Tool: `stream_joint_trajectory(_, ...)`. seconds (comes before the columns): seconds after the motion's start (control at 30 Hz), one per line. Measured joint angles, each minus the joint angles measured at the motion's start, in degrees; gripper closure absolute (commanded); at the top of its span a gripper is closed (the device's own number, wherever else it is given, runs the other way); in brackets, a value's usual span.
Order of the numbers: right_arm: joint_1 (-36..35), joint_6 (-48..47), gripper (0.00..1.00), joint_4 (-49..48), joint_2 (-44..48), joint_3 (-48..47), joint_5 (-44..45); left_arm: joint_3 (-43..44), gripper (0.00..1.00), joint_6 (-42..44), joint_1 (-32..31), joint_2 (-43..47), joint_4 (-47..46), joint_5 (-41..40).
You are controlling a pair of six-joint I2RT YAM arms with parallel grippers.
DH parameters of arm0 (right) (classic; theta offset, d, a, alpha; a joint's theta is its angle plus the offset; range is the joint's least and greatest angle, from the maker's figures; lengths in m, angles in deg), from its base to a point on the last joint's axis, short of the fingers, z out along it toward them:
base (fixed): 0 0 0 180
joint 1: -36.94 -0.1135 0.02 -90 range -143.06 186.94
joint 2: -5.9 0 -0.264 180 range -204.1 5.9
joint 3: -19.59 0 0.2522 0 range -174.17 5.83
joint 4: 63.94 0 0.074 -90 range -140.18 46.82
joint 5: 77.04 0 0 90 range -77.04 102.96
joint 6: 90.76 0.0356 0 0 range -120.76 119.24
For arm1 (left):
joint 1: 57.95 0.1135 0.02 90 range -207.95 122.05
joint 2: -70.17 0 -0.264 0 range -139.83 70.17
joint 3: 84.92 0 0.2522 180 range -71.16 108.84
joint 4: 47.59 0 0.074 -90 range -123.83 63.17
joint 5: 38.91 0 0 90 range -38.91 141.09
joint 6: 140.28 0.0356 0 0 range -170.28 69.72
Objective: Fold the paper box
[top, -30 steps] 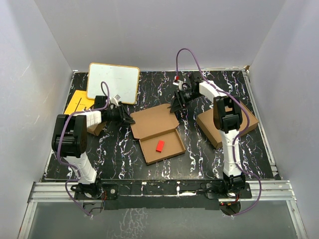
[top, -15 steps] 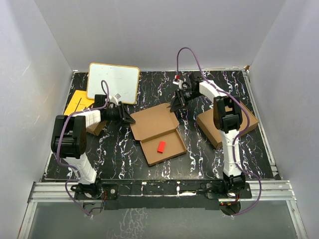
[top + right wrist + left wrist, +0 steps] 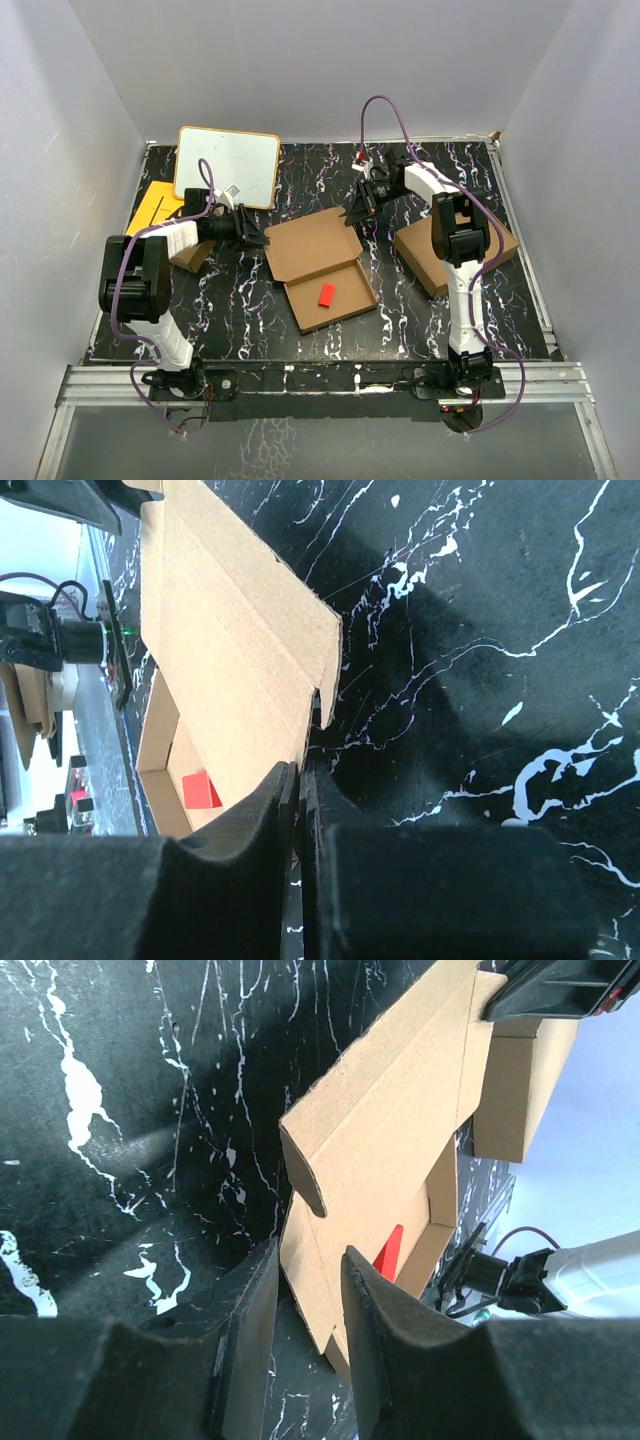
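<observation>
Worktop: black marble-look surface with white veining. Plain pale grey walls close it in at the back and both sides. Silver metal rail runs along the near edge. Light even, shadows soft.

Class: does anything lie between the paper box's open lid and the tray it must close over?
Only a red block lying in the tray of the paper box; nothing else visible blocks the lid.

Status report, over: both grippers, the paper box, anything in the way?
Left gripper: jaws open, astride paper box left edge. Right gripper: jaws shut on its right edge. Lid open. Red block inside the tray.
</observation>
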State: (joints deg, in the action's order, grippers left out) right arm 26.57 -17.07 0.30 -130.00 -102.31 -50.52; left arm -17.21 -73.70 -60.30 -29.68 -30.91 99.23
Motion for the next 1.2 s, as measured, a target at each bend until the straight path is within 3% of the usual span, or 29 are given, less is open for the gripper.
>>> stream_joint_trajectory(0.57, 0.0, 0.4, 0.92, -1.3, 1.4, 1.2, -1.0, -0.2, 0.73, -1.6, 0.0, -0.2, -1.2, 1.3)
stream_joint_trajectory(0.73, 0.0, 1.1, 0.92, -2.1, 1.7, 2.0, -1.0, -0.7, 0.81, -1.9, 0.0, -0.2, -1.2, 1.4)
stream_joint_trajectory(0.93, 0.0, 1.8, 0.92, -3.0, 2.4, 2.5, -0.9, -0.7, 1.00, -2.6, -0.8, -0.2, -1.0, 0.4)
stream_joint_trajectory(1.2, 0.0, 5.2, 0.92, -7.8, 7.2, 5.6, 1.5, 1.6, 1.00, -4.4, -2.8, 1.2, 1.3, -5.7)
